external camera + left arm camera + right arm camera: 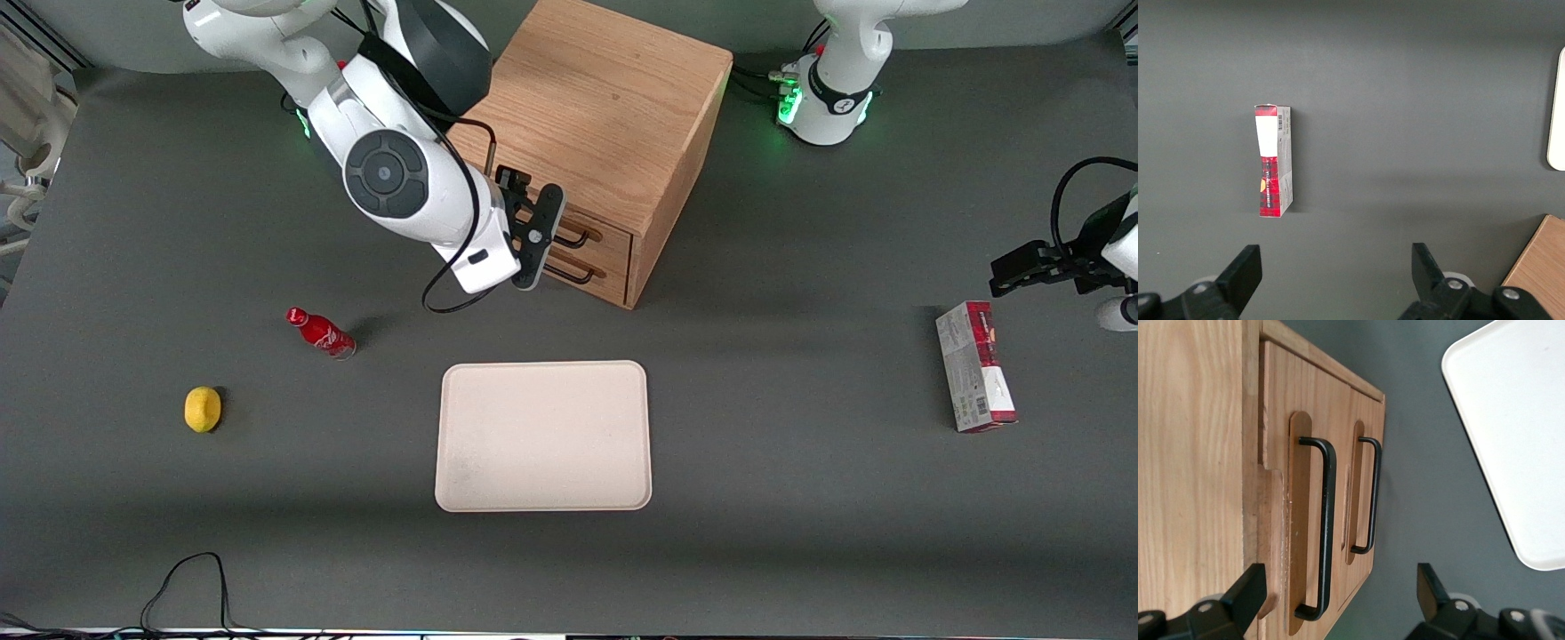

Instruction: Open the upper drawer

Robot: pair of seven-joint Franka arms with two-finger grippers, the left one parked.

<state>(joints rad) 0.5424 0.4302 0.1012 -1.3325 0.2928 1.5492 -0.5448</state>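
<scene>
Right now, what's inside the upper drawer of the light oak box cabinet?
Nothing inside can be seen. The upper drawer of the light oak box cabinet is closed, its wooden front and black wire bar handle covering the contents. The gripper hangs open in front of it.

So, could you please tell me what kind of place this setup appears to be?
Probably a robotics lab: the right arm's hand, open, in front of a wooden cabinet's upper drawer, on a grey table.
</scene>
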